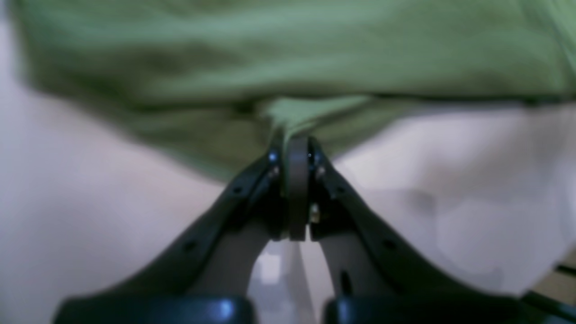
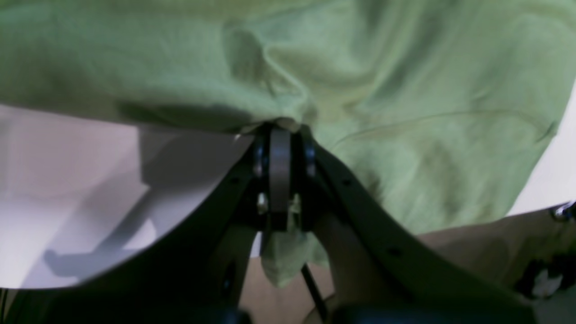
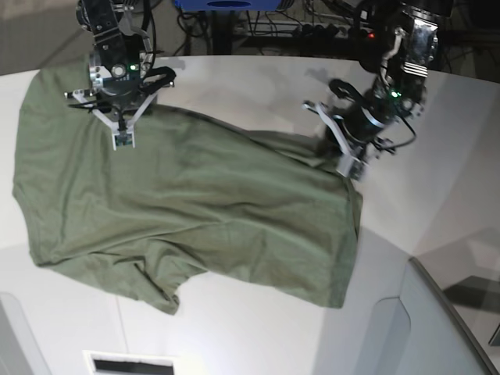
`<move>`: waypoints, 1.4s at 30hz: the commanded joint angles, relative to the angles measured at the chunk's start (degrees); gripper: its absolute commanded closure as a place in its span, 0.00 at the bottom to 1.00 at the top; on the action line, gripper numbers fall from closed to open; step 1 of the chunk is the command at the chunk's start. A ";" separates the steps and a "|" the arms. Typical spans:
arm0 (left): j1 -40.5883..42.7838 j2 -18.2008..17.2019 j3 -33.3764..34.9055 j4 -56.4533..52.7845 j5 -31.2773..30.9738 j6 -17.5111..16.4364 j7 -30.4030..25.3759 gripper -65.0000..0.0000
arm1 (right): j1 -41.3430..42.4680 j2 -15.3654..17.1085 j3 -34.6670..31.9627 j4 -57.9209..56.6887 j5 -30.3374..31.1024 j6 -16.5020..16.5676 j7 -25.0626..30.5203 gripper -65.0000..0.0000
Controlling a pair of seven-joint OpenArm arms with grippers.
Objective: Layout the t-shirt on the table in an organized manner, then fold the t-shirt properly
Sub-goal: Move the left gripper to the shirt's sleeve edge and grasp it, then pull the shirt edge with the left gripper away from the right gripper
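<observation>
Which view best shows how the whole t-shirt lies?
The base view: the t-shirt shows whole, spread rumpled across the table. Each wrist view gives only blurred green cloth pinched in a claw: the left claw and the right claw.

— What is the t-shirt (image 3: 187, 211) made of?
— Soft, matt olive-green cloth, creased and rumpled, with a fine knit texture showing in the right wrist view.
— And the table (image 3: 258, 328) beneath it?
— A smooth white top with a faint sheen, catching soft shadows and crossed by thin seam lines.
— The left gripper (image 1: 297, 144)?
— Black plastic fingers (image 1: 360, 225) with a slight gloss, small bright metal screws near the tips and a dull grey strip between them.
— The right gripper (image 2: 280, 132)?
— The same dark, faintly shiny plastic, metal fasteners glinting at its pads. In the base view, pale panels show on both arms.
</observation>
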 commanded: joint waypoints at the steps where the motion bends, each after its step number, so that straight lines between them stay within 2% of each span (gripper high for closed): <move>1: -0.57 -0.68 -2.43 2.57 -0.42 0.05 0.28 1.00 | 0.69 0.14 0.00 2.17 -0.47 1.45 -0.12 0.97; 4: -1.45 -0.85 -7.36 7.59 -0.42 -0.12 4.59 1.00 | 2.54 0.14 0.44 4.90 -0.55 6.55 -4.60 0.97; 7: -1.80 -2.61 -8.68 10.40 -0.42 -0.12 7.93 1.00 | 3.77 0.14 0.27 7.89 -0.55 8.58 -7.94 0.97; 16: 0.57 -2.61 -9.12 11.81 -0.78 -0.12 8.02 1.00 | 4.21 0.14 0.09 7.89 -0.55 8.75 -9.26 0.97; 23: 6.64 -5.69 -12.02 17.87 -0.51 -0.21 8.28 1.00 | 2.10 0.14 0.00 8.77 -0.29 9.19 -11.28 0.97; 28: 11.56 -7.62 -17.12 19.01 -0.51 -0.30 8.19 1.00 | -1.15 0.06 0.09 10.09 -0.29 14.29 -11.37 0.97; 35: 15.69 -8.85 -17.03 17.96 -0.42 -0.30 8.19 1.00 | -0.98 -0.21 0.09 5.95 -0.29 15.17 -11.28 0.96; 38: 16.22 -8.77 -16.94 16.11 -0.42 -0.30 8.19 1.00 | -0.63 -0.38 0.18 5.34 -0.29 15.17 -11.28 0.88; 42: 16.31 -8.77 -17.20 14.44 -0.42 -0.30 8.19 1.00 | -1.15 -1.44 0.27 7.18 -0.29 15.26 -11.28 0.61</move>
